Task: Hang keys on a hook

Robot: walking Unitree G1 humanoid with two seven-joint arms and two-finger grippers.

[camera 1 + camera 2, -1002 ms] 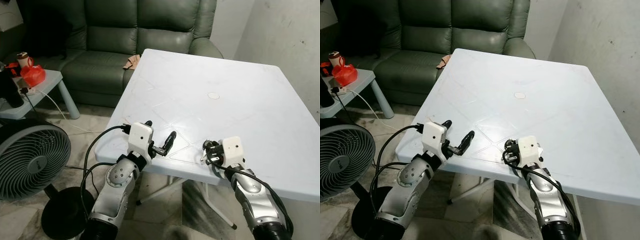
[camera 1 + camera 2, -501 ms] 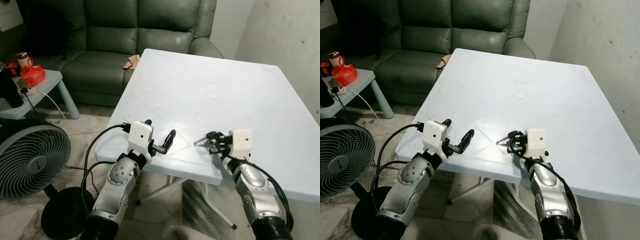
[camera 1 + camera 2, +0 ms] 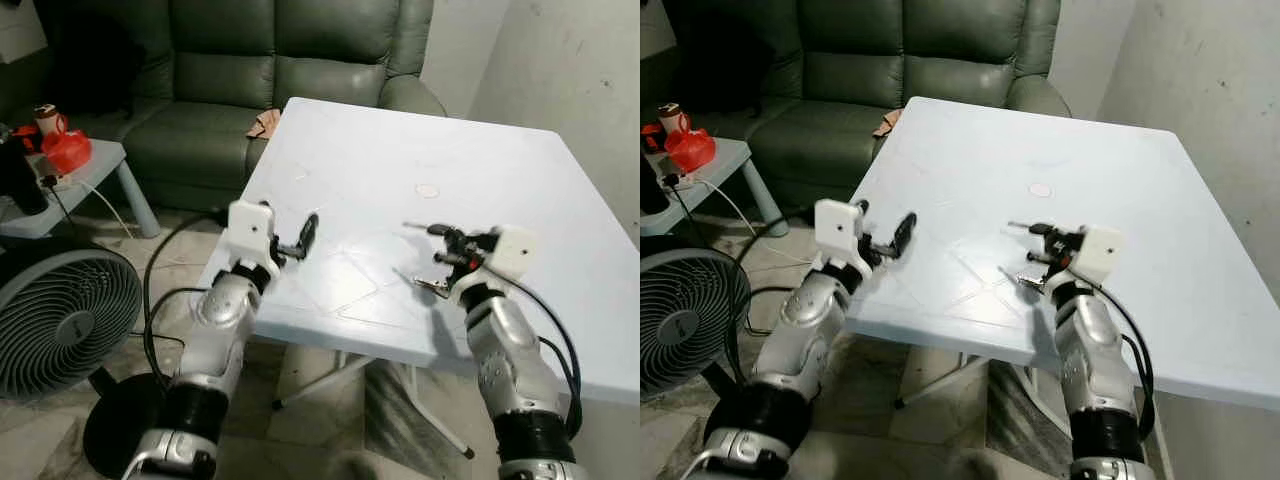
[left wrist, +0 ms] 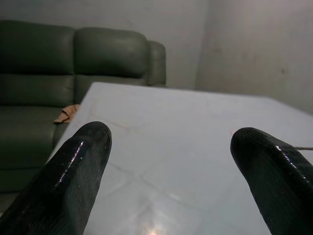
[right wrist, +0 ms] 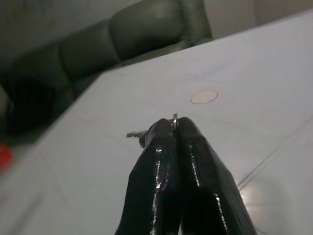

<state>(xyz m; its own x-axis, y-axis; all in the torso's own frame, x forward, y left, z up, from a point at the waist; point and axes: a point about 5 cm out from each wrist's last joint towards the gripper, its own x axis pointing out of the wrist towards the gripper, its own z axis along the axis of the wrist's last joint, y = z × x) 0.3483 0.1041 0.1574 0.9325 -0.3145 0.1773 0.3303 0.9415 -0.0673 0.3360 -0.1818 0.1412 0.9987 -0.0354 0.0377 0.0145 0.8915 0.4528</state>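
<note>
The keys hung off the tips of the right pincer, lifted clear of the white worktop over its near half; one key stuck out beside the fingertips in the right wrist view, and another piece dangled lower, though it was too small to say how many keys there were. That pincer was closed tight on them, its two fingers pressed together. The left pincer stood wide apart and held nothing, raised above the worktop's near left corner.

So the pick-up looked done, and the carrying and hanging were left. No hook could be made out, so it would likely have to be found elsewhere first.

On the worktop lay a small round mark or cap. Behind it stood a green sofa. To the left were a low side table with a red thing on it and a floor fan, both of which could obstruct a turn that way.
</note>
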